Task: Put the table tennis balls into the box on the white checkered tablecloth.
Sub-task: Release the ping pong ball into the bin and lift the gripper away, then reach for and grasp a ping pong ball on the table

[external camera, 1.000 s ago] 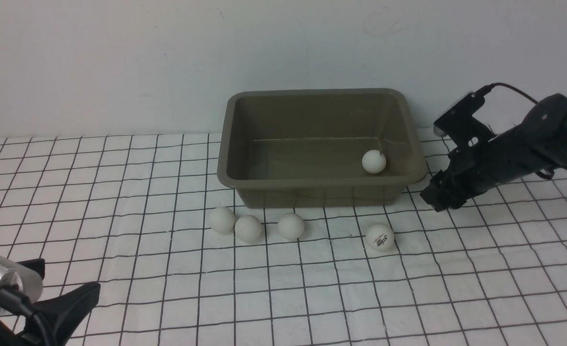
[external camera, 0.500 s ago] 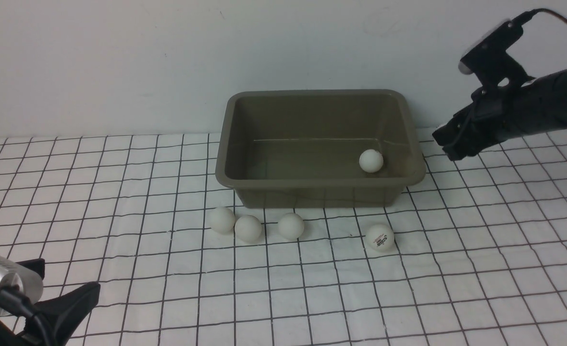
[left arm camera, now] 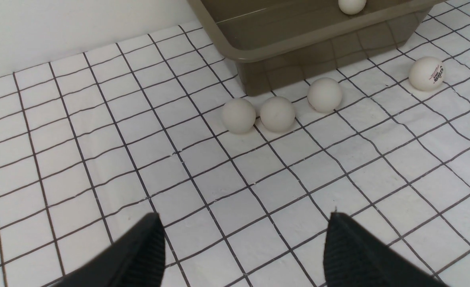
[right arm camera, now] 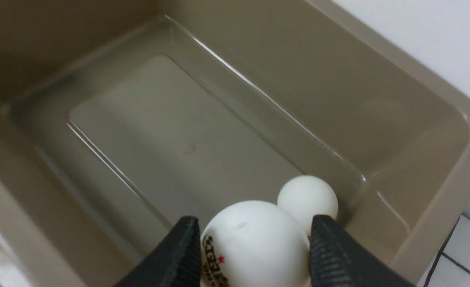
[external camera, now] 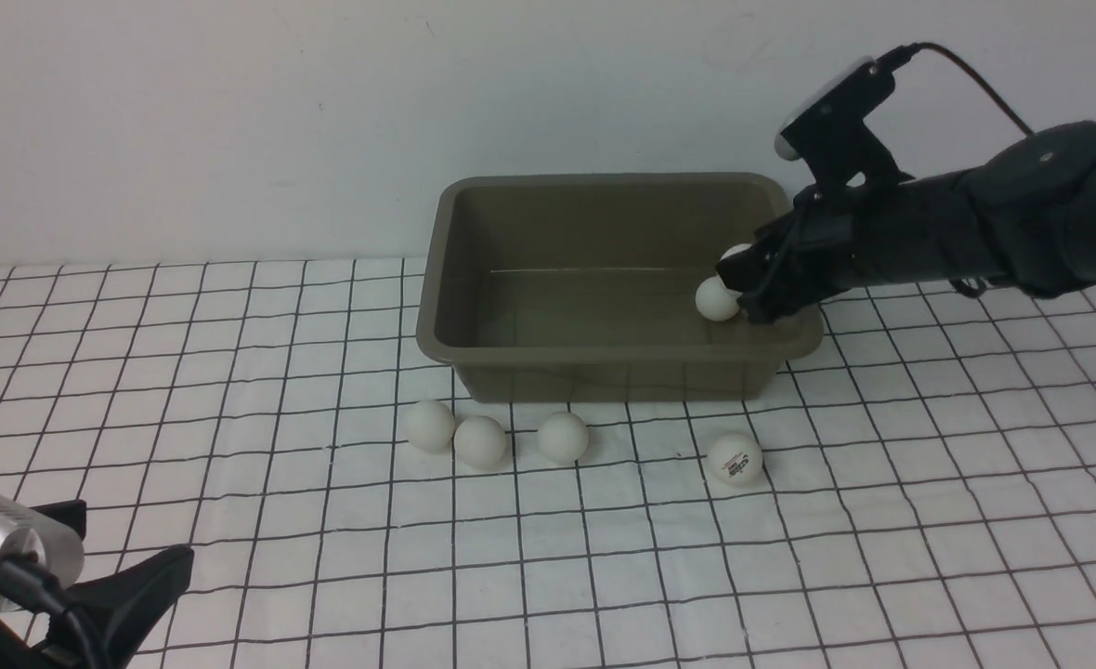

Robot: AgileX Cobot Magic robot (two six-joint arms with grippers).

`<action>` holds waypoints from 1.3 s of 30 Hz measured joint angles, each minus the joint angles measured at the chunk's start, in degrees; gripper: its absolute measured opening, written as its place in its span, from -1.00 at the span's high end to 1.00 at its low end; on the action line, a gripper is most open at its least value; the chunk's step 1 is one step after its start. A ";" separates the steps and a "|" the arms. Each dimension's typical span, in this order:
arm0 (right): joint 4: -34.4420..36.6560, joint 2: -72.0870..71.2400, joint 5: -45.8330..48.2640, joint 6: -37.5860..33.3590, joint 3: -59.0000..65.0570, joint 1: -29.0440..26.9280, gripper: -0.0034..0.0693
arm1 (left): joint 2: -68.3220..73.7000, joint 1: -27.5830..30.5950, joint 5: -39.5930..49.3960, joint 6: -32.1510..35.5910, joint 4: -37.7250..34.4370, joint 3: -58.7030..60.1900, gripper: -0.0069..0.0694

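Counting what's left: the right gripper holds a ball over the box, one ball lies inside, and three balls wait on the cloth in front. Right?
Not three: the front view shows four balls on the tablecloth before the box, a close pair, a third ball and a logo ball. The rest holds: the right gripper grips its ball over the box, and another ball lies inside.

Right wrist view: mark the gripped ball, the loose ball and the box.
Gripped ball (right arm camera: 255, 239): right wrist view, bare front face.
Loose ball (right arm camera: 307, 197): right wrist view, top.
Box (right arm camera: 338, 79): right wrist view, inner wall.
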 joint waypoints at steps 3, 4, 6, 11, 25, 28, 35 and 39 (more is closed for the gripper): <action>2.03 0.48 -0.31 -1.77 0.00 0.00 -0.03 | 0.00 0.00 0.00 0.00 0.04 0.00 -0.44; 3.07 0.48 -0.31 -2.27 0.05 0.00 -0.07 | 0.00 0.00 0.00 0.00 0.04 0.00 -0.44; 5.00 0.37 -0.80 -2.94 0.05 0.00 -0.17 | 0.00 0.00 0.00 0.00 0.04 0.00 -0.44; 5.98 -3.44 -7.02 -3.20 0.19 0.00 -0.29 | 0.00 0.00 0.00 0.00 0.04 0.00 -0.44; -9.80 -20.38 10.98 25.64 0.63 -6.82 -0.30 | 0.00 0.00 0.00 0.00 0.04 0.00 -0.44; -18.86 -20.58 20.59 38.06 0.90 -6.48 -0.30 | 0.00 0.00 0.00 0.00 0.04 0.00 -0.44; -26.54 -19.89 22.91 46.22 7.77 -3.01 -0.30 | 0.00 0.00 0.00 0.00 0.04 0.00 -0.44; -26.23 -17.09 17.47 46.22 12.72 0.28 -0.30 | 0.00 0.00 0.00 0.00 -0.01 0.00 -0.44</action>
